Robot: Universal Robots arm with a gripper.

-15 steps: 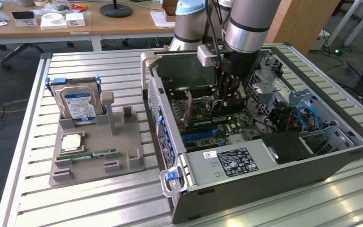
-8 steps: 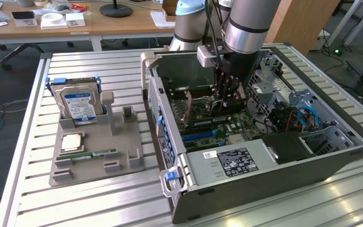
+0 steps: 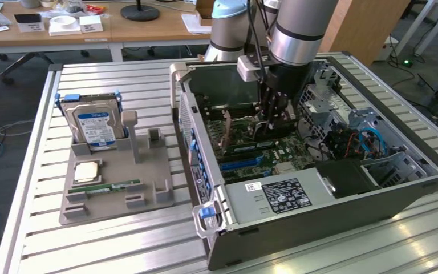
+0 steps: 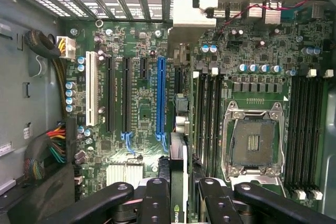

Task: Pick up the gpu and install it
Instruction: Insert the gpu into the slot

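Aluminium slatted table point(image 3: 89, 240) carries one open dark computer case point(image 3: 325, 222) lying on its side, toward the exterior view's right. One robot arm point(image 3: 303, 28) reaches down into the case from above. One green motherboard point(image 4: 142, 51) covers the case floor. Beside the case, toward the exterior view's left, sits one grey parts tray point(image 3: 112, 205). It holds one silver hard drive with blue label point(image 3: 93, 128) standing upright at its far end. One gripper point(image 3: 274, 123) hangs low inside the case over the motherboard. In the wrist view its two fingers point(image 4: 157, 198) are clamped on the gpu point(image 4: 178, 161), one on each face. The card is seen edge-on, running away from the fingers across the board. It lies just beside the one blue slot point(image 4: 160, 95), on the side toward the one empty CPU socket point(image 4: 252, 142). Whether its edge touches the board cannot be told. One white slot point(image 4: 94, 95) stands further over, with two long black slots between it and the blue one. On the tray's near half lie one square chip point(image 3: 87, 170) and one narrow green RAM stick point(image 3: 116, 186), close together but apart.
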